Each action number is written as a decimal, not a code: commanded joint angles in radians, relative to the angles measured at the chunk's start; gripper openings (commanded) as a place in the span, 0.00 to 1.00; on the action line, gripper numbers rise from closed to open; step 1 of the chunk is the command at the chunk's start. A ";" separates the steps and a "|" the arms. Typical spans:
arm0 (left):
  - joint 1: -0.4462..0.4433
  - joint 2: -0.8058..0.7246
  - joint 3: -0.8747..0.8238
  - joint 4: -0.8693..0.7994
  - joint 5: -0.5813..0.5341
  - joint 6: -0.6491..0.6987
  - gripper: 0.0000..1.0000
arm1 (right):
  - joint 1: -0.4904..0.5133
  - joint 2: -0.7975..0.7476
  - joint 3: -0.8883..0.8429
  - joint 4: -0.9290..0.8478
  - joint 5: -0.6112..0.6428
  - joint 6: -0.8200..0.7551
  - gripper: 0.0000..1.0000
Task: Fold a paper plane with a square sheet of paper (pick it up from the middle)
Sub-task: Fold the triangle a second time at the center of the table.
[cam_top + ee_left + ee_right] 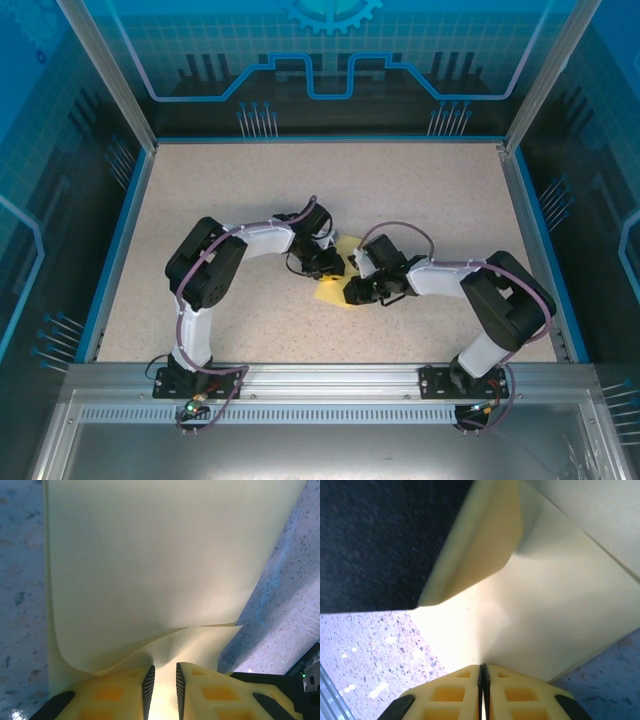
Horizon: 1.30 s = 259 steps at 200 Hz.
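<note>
The square sheet of paper [330, 291] is pale yellow and lies mid-table, mostly covered by both grippers. My left gripper [328, 264] comes at it from the left. In the left wrist view the sheet [150, 555] buckles into a raised wave in front of the left gripper [164, 667], whose jaws stand a narrow gap apart with paper showing in the gap. My right gripper [360, 290] reaches in from the right. In the right wrist view the right gripper [483, 666] is shut on the sheet's [545, 605] edge, and a yellow finger of the left gripper is close by.
The speckled table [250, 190] has blue rails and transparent walls around it. A black part of the right arm [300, 672] sits close beside the left fingers. A dark body [380, 540] looms just past the left gripper's finger.
</note>
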 commanded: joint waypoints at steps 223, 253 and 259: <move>0.017 0.112 0.005 -0.061 -0.102 0.041 0.24 | 0.060 -0.008 -0.051 0.044 0.015 0.031 0.10; 0.021 0.112 0.009 -0.062 -0.105 0.043 0.24 | 0.061 -0.011 -0.077 -0.019 0.027 0.016 0.10; 0.021 0.111 0.009 -0.061 -0.105 0.042 0.24 | 0.061 -0.015 -0.081 -0.034 0.035 0.016 0.10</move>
